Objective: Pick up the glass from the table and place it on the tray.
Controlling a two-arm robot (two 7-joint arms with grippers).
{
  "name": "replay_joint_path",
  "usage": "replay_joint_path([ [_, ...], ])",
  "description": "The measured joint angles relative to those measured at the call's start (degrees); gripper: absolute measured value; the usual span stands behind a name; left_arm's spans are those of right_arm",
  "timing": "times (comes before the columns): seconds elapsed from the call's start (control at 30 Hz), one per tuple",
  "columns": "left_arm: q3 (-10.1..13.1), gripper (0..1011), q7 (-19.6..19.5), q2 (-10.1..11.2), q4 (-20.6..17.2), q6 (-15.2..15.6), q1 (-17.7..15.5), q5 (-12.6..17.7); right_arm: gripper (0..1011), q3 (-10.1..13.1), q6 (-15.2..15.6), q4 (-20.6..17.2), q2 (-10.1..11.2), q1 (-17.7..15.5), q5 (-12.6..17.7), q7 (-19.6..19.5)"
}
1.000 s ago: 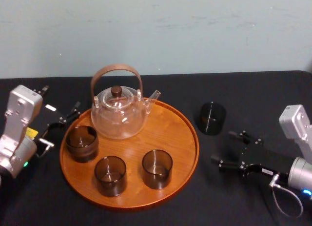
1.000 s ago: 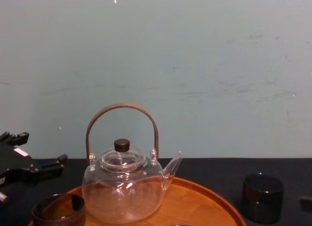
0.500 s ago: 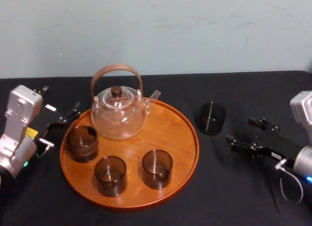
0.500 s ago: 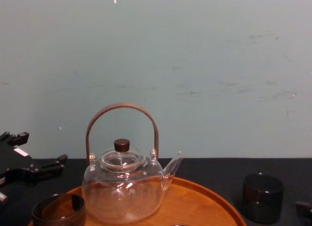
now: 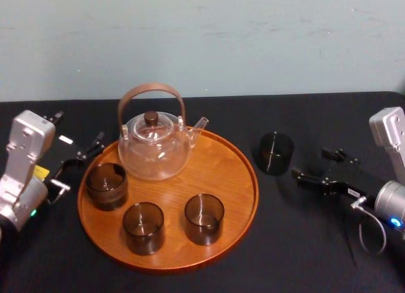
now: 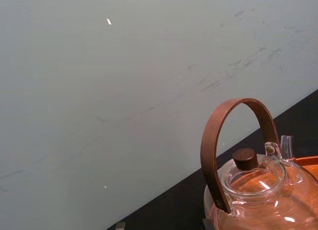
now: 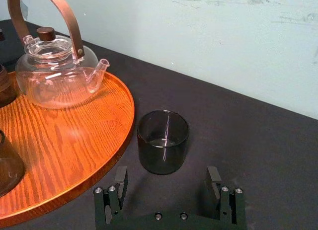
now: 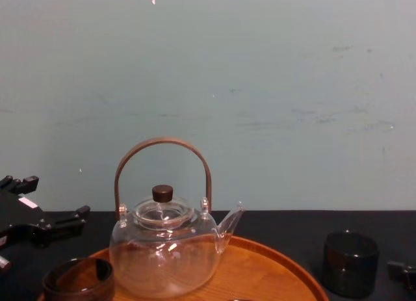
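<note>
A dark smoky glass (image 5: 276, 153) stands upright on the black table, just right of the round wooden tray (image 5: 235, 159). My right gripper (image 5: 311, 165) hovers low to the right of the glass, open and holding nothing. In the right wrist view the glass (image 7: 162, 140) sits just ahead of the spread fingers of the right gripper (image 7: 167, 179), apart from them, beside the tray's rim (image 7: 130, 125). The chest view has the glass (image 8: 351, 262) at the lower right. My left gripper (image 5: 77, 131) rests open at the tray's left side.
A clear glass teapot (image 5: 155, 147) with a brown hoop handle stands at the back of the tray. Three more dark glasses (image 5: 143, 226) stand on its front half. A pale wall closes off the table's far edge. Black tabletop lies right of the glass.
My right gripper has moved forward along the table's right side and now sits close beside the glass. The left arm, tray and glasses have not moved.
</note>
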Motion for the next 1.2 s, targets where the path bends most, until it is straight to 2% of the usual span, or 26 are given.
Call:
replay_joint_path([
  [0.4,0.0,1001,0.0,0.0,0.0,0.0,0.0,0.0,1002,-1.45,2.05,3.68,-2.18,4.01,-1.2,0.96],
  [1.2,0.0,1001,0.0,0.0,0.0,0.0,-0.01,0.0,1002,-4.42,2.69,10.12,-5.53,9.7,-3.98,2.42],
])
